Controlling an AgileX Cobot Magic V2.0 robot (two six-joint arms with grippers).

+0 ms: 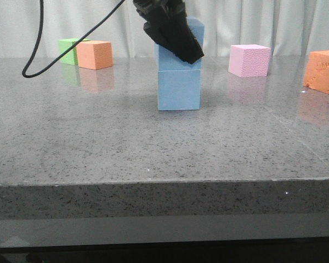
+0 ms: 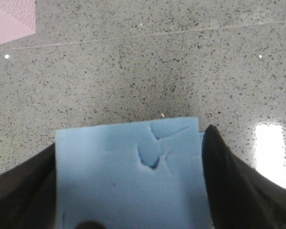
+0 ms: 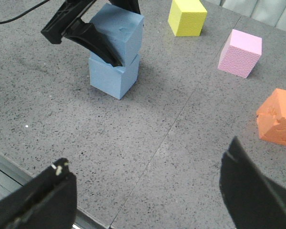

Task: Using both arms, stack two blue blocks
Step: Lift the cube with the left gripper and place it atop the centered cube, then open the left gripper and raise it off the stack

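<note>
- A grey speckled stone table (image 1: 153,148) fills the scene, glossy enough to mirror what stands on it.
- Pale pleated curtains (image 1: 274,24) hang behind its far edge.
- A bright light glare (image 2: 269,152) lies on the surface.

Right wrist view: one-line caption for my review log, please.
Left pincer grips the upper blue block atop the lower blue block; right pincer hangs open, away from the stack.

One pale blue foam block (image 1: 179,90) stands on the table, the dented second block (image 3: 120,29) stacked squarely atop it.
</note>
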